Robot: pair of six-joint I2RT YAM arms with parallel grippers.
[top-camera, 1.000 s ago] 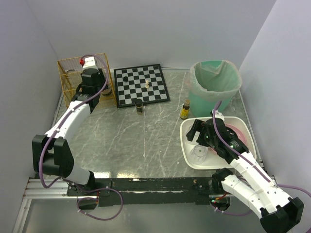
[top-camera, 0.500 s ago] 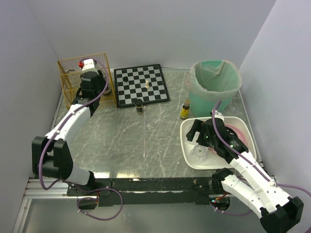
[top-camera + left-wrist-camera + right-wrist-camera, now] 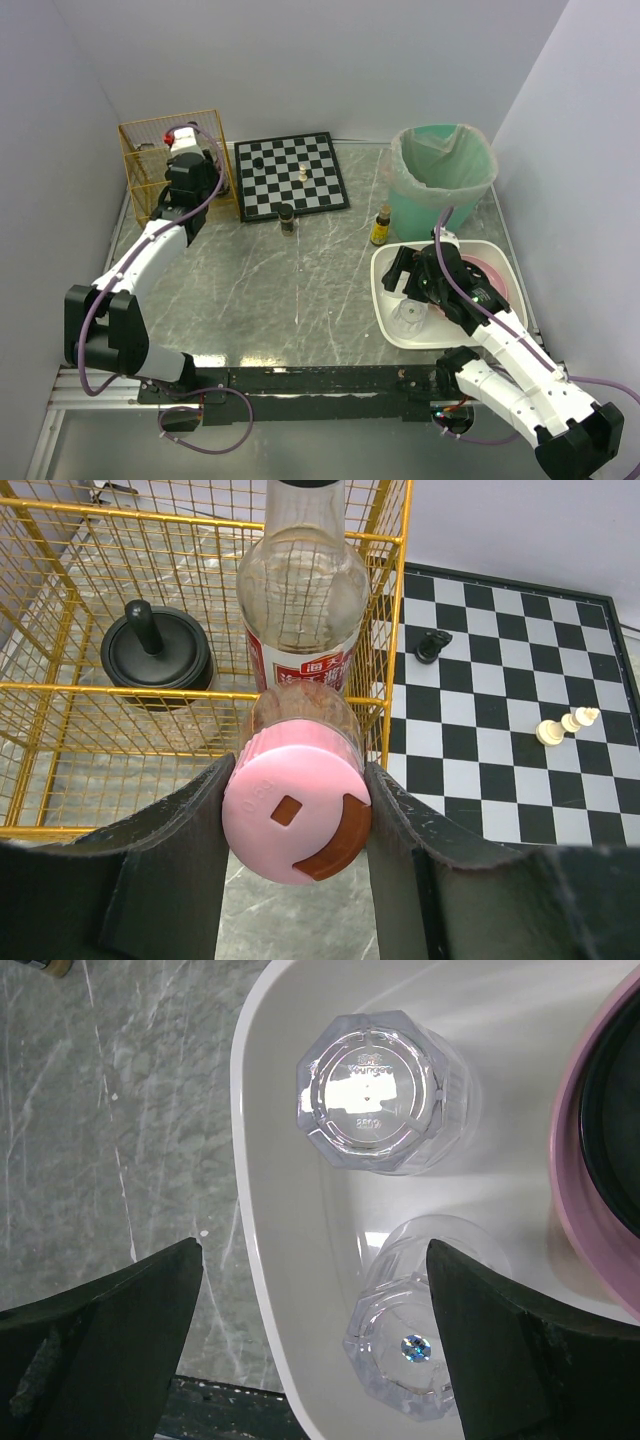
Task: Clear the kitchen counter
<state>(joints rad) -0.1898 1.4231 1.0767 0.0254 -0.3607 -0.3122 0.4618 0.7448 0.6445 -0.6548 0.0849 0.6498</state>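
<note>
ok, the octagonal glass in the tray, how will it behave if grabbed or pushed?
The glass looks clear and glossy: probably slippery, and breakable under a hard squeeze. It seems to stand base-up on its rim in the tray, so unlikely to roll. A push would likely slide it into the second glass nearby.

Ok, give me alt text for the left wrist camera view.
Black fingers grip a pink-lidded jar close to a yellow wire basket holding a clear red-labelled bottle and a black knobbed disc. A chessboard lies to the right.
</note>
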